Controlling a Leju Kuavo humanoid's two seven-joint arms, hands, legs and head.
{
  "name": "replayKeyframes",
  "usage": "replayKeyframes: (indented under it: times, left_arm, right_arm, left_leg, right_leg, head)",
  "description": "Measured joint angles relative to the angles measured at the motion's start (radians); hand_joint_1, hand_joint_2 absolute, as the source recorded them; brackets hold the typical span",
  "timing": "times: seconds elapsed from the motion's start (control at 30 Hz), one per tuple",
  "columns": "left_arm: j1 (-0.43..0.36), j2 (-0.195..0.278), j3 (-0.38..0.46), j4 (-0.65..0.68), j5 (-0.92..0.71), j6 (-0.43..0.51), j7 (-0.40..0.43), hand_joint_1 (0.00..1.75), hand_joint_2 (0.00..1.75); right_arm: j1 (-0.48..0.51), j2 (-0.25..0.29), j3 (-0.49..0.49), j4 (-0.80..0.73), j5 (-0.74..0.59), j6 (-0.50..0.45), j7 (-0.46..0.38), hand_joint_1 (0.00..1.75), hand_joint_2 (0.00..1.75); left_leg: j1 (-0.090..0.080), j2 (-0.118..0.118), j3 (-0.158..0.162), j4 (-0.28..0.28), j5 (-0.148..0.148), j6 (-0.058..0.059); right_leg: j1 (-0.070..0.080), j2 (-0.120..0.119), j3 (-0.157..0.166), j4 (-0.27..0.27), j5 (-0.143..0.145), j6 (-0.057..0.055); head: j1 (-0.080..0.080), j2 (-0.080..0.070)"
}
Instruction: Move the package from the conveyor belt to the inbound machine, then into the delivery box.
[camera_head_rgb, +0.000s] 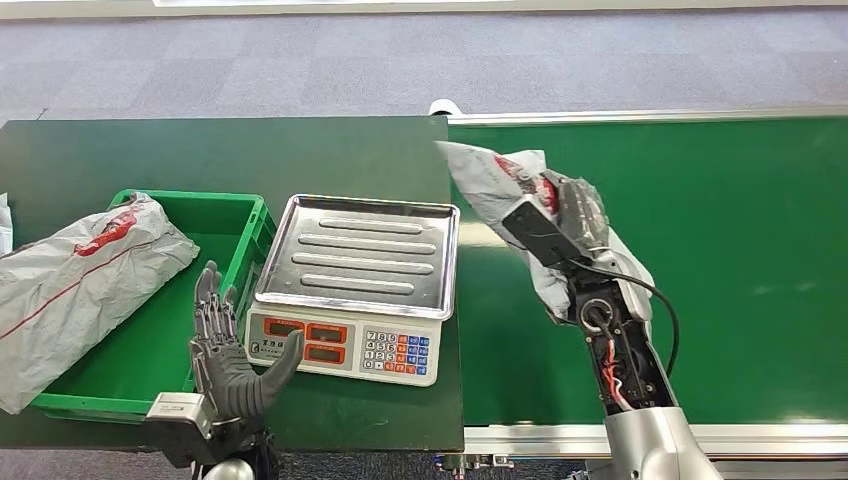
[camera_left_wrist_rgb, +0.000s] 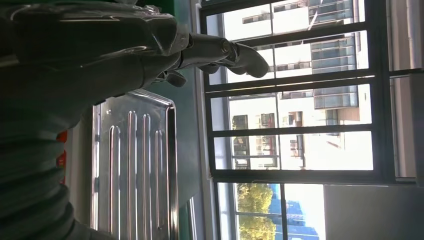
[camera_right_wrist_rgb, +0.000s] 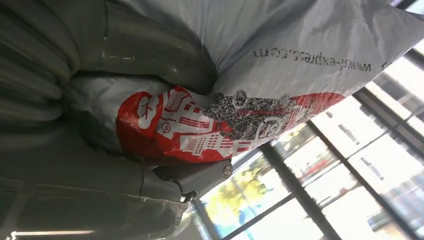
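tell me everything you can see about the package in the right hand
The package is a crumpled grey plastic mailer bag with red printing and a line of dark web-address text. The right hand grips it, lifted above the green conveyor belt near the edge by the scale's steel tray. Only the hand touches it.

This was a parcel-sorting or logistics station set up inside an office-like building. A green conveyor belt with metal rails ran beside a dark green table that carried an electronic weighing scale with a steel pan and a green plastic crate holding a grey courier bag. Grey carpet tiles covered the floor, and tall framed windows looked out on neighbouring buildings
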Motion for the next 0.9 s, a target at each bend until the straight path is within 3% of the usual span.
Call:
replayKeyframes:
  times: [0.17, 0.3, 0.47, 0.67, 0.9]
  left_arm:
    - [-0.061, -0.004, -0.003, 0.031, 0.0, 0.0, 0.0, 0.0, 1.75]
    - [-0.09, -0.005, -0.004, 0.057, -0.012, 0.03, 0.0, 0.0, 1.75]
    - [-0.093, -0.004, -0.002, 0.07, -0.022, 0.06, 0.0, 0.0, 1.75]
    - [-0.062, 0.001, 0.004, 0.07, -0.027, 0.078, 0.0, 0.0, 1.75]
    - [-0.029, 0.008, 0.012, 0.063, -0.063, 0.052, 0.0, 0.0, 1.75]
  right_arm:
    - [-0.064, 0.056, 0.132, 0.117, 0.02, 0.093, -0.049, 1.75, 1.75]
    - [-0.1, 0.098, 0.187, 0.215, 0.011, 0.102, -0.064, 0.01, 1.75]
    - [-0.114, 0.12, 0.21, 0.299, -0.02, 0.068, -0.085, 0.0, 1.75]
    - [-0.073, 0.109, 0.203, 0.333, -0.058, -0.034, -0.146, 0.0, 1.75]
    - [0.095, 0.074, 0.176, 0.156, -0.116, -0.138, -0.217, 0.0, 1.75]
  left_leg:
    - [0.0, 0.0, 0.0, 0.0, 0.0, 0.0]
    - [0.0, 0.0, 0.0, 0.0, 0.0, 0.0]
    - [0.0, -0.001, 0.0, 0.0, 0.0, 0.0]
    - [0.0, 0.0, 0.0, 0.0, 0.0, 0.0]
    - [0.0, -0.001, 0.0, 0.0, 0.0, 0.0]
  right_leg:
    - [0.0, 0.0, 0.0, 0.0, 0.0, 0.0]
    - [0.0, 0.0, 0.0, 0.0, 0.0, 0.0]
    - [0.0, -0.001, 0.0, 0.0, 0.0, 0.0]
    - [0.0, -0.001, -0.001, 0.0, 0.0, 0.0]
    - [0.0, -0.001, -0.001, 0.0, 0.0, 0.0]
  head:
    - [0.0, 0.0]
    - [0.0, 0.0]
    - [0.0, 0.0]
    - [0.0, 0.0]
    - [0.0, 0.0]
